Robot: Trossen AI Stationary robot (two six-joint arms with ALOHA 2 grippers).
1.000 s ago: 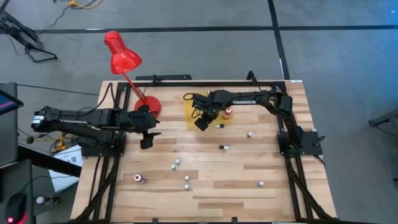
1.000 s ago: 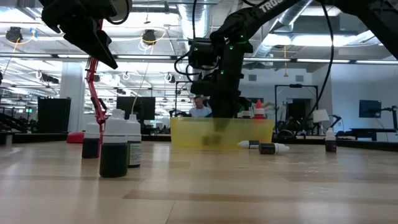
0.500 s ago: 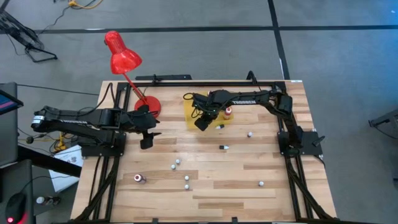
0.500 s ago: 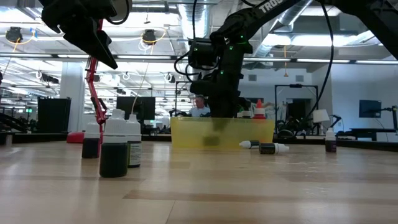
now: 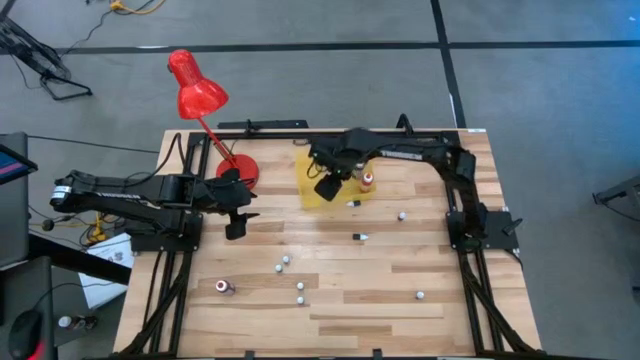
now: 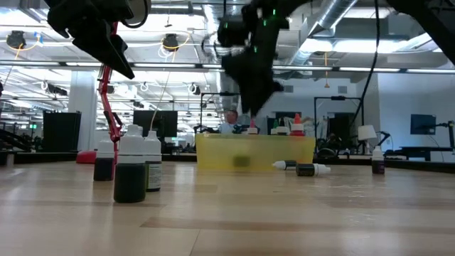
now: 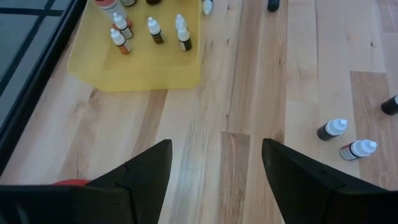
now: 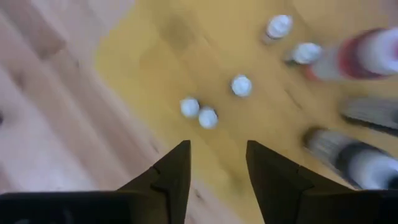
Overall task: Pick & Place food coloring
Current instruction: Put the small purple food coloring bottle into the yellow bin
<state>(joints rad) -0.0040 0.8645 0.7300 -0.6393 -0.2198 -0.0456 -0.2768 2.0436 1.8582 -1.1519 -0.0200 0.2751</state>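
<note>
Tiny pale-capped food coloring bottles (image 7: pixel 153 30) standing upright in a small cluster in the yellow rectangular bin (image 5: pixel 312 190), toward its rear half, with bare yellow left along the near and left edges. From above through the right wrist view, several pale caps (image 8: pixel 241 85) grouped mid-bin, a red-bodied bottle (image 8: pixel 365 55) off to one side. More tiny bottles scattered over the pale wooden plank counter (image 5: pixel 400 290): a dark one lying on its side (image 5: pixel 359 237) just in front of the bin, one white-capped (image 5: pixel 402 215) toward the right, a loose group (image 5: pixel 285 263) near the middle front, a reddish one (image 5: pixel 224 287) near the front left corner, one alone (image 5: pixel 420 295) front right. Wide open planks between these, and a clear strip along the front edge.

Right gripper (image 5: pixel 327 186) raised above the bin's left part, jaws parted and empty, bare yellow showing between its dark fingers (image 8: pixel 168 177). Left gripper (image 5: pixel 236 222) hanging over the counter's left side, well apart from the bin, jaws spread wide and empty, bare wood between them. Red desk lamp (image 5: pixel 195 90) with its round base (image 5: pixel 240 167) at the rear left edge, just beside the left arm.
</note>
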